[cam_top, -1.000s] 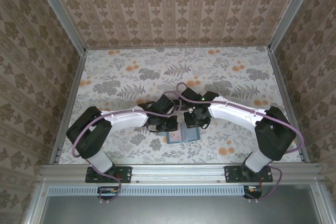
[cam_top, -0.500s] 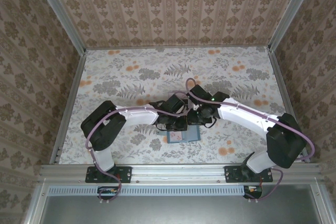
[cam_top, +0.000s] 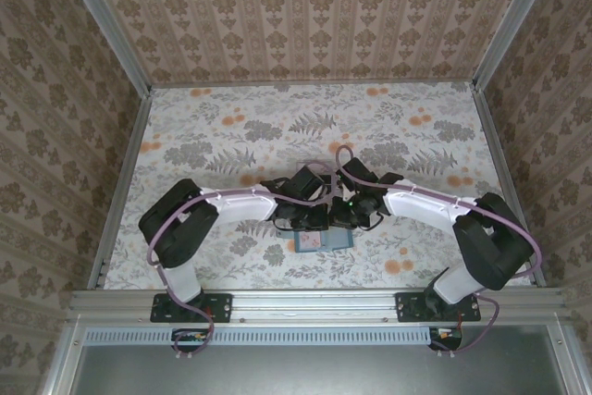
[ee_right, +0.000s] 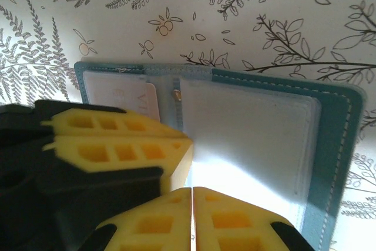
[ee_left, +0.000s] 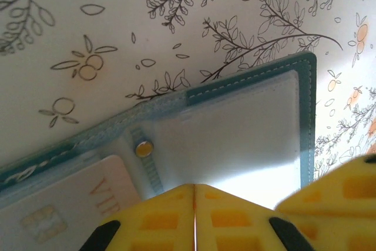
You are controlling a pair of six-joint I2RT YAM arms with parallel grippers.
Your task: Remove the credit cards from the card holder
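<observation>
The teal card holder [cam_top: 324, 240] lies open on the floral table near the front edge. In the left wrist view its teal stitched rim [ee_left: 305, 121] frames a clear pocket, and a pale credit card [ee_left: 88, 204] with printed letters sits in the pocket left of the brass snap [ee_left: 143, 149]. My left gripper [ee_left: 194, 189] is shut, its tips down on the clear pocket. My right gripper [ee_right: 192, 191] is also shut, on the same pocket of the card holder [ee_right: 335, 145]. The left gripper's yellow fingers [ee_right: 117, 139] lie just beside it, partly covering the credit card [ee_right: 126, 98].
A small greyish flat piece [cam_top: 275, 253] lies just left of the card holder. Both arms meet over the table's front middle. Patterned walls and metal rails [cam_top: 120, 191] close in the table on three sides.
The right gripper's jaws have closed over the last second. The left arm drew in over the card holder, the left wrist sliding a little right; the holder has not moved.
</observation>
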